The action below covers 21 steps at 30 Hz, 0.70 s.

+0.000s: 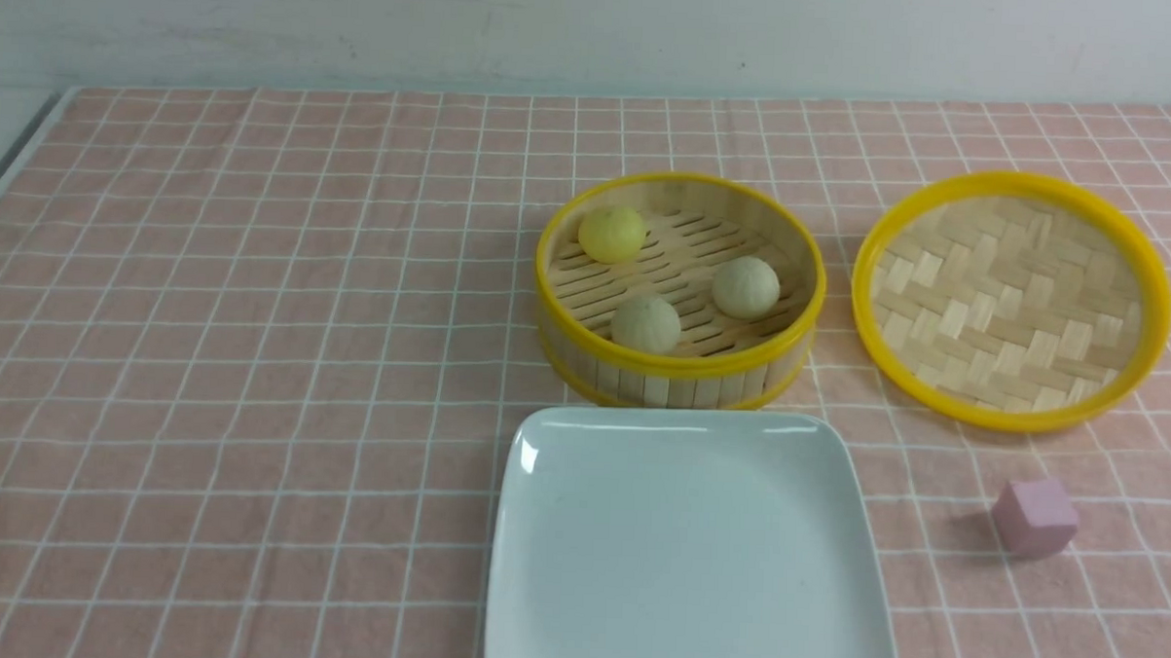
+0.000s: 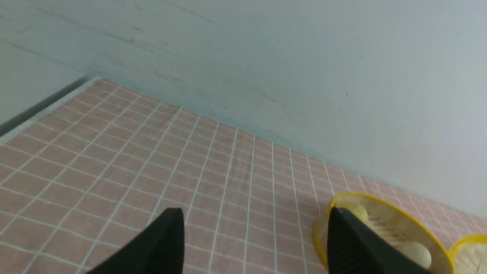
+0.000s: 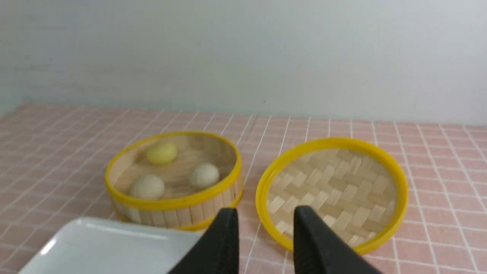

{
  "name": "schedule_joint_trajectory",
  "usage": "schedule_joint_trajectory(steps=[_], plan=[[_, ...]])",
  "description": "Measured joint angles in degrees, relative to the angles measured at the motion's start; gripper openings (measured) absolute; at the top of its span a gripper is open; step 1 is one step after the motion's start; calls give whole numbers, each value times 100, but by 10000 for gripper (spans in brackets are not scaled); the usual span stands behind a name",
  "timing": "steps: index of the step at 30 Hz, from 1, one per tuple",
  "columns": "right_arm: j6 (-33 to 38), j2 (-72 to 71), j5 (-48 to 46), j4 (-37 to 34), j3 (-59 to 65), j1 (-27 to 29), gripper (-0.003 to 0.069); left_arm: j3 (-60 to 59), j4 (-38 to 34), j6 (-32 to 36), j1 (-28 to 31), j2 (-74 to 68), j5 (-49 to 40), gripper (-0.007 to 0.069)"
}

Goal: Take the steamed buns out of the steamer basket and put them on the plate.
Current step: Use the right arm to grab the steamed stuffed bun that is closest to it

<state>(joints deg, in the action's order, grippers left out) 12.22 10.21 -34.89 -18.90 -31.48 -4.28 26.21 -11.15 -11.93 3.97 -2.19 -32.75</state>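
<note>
So all three steamed buns are sitting in the steamer basket [image 1: 677, 371], nothing on the plate [image 1: 683, 605] yet. The basket sits mid-table, just beyond the plate's far edge, almost touching it. Inside, the yellow bun [image 1: 612, 234] is at the far left near the wall, one beige bun [image 1: 746, 287] is on the right, and the other beige bun [image 1: 646, 324] is nearest the plate, close to the near wall. Off to the right there's a shallow woven tray [image 1: 1011, 300] and a little pink cube [image 1: 1035, 517], neither one part of the job.

Neither arm shows in the front view. The left gripper [image 2: 255, 236] has its jaws spread wide with nothing between them, hanging over the cloth left of the basket. The right gripper [image 3: 265, 232] has a narrow gap between its jaws, also empty, back on the near side by the gap between basket and tray.

Handling guess: the buns look light and probably a bit squishy, with a matte surface, so not slippery, but round enough to roll on the slats. Best bet is coming straight down and pinching across the widest part of the dome, gently. The two near the wall leave little finger room, so the right beige one looks easiest.
</note>
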Motion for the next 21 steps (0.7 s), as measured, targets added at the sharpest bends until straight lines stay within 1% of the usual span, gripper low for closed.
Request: schedule_joint_trajectory(steps=[1,3,4,6,8,11,12,14,16,18,21], plan=[[359,364,-69,-191,-122,0,235,196,-180,238,0,-227,-293,506],[810,833,-105,-453,-299,0,236,366,-403,554,0,-488,-544,506],[1121,1133,-124,-647,-432,0,236,464,-566,846,0,-686,-698,506],[1546,1558,-144,-955,-624,0,236,581,-726,1225,0,-888,-901,506],[2157,2002,-264,-1431,-944,0,236,670,-862,1729,0,-1184,-1115,506],[2822,2606,-668,-2008,-1436,0,242,678,-1020,2300,0,-1482,-1168,506],[2982,2905,-912,-2264,-1684,0,246,678,-1168,2525,0,-1609,-1061,506],[3029,3119,-1079,-2424,-1857,0,248,678,-1303,2619,0,-1665,-933,506],[3108,3682,-1550,-2761,-2301,0,251,678,-1717,2736,0,-1761,-484,506],[3120,3996,-1803,-2833,-2524,0,251,678,-1876,2775,0,-1804,-303,506],[3163,4740,-2537,-2864,-3117,0,251,678,-2016,2960,0,-1950,-171,506]])
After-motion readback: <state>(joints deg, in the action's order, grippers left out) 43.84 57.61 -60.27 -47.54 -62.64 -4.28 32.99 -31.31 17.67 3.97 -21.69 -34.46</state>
